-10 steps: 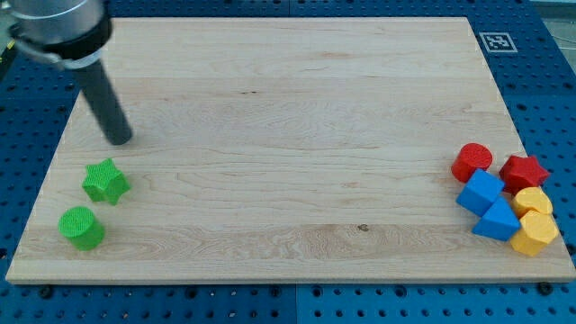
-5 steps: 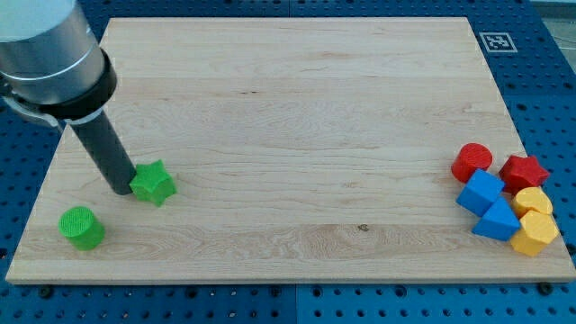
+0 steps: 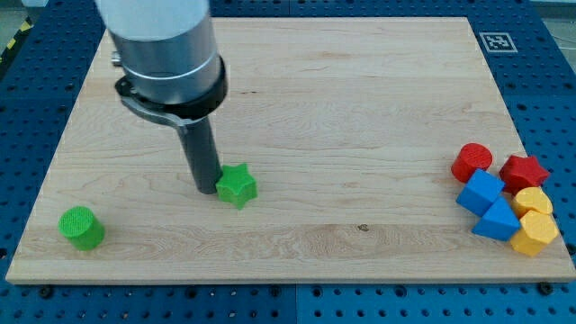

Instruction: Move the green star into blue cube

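The green star lies on the wooden board, left of its middle. My tip touches the star's left side. The blue cube sits far off at the view's right edge, within a cluster of blocks. The arm's dark rod and grey body rise from the tip toward the view's top left.
A green cylinder stands near the board's bottom left corner. Around the blue cube are a red cylinder, a red star, a blue triangular block and two yellow blocks.
My tip moved to the green star's left side and pushed it to the right across the board. The other blocks have not moved.
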Tool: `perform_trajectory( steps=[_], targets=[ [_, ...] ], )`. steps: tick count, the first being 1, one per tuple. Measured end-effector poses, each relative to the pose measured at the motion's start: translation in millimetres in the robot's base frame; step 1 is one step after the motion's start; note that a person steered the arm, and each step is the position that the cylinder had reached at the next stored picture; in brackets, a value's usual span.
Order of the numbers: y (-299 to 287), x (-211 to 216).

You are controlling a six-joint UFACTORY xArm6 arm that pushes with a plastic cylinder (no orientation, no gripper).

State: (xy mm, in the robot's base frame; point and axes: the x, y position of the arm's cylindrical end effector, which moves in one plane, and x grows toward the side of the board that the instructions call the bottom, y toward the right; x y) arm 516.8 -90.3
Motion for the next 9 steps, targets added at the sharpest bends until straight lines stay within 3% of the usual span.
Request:
perform_trajectory(
  steps=[5, 9],
  targets=[
    [87.4, 11.7],
    [117.8, 11.7]
  ],
)
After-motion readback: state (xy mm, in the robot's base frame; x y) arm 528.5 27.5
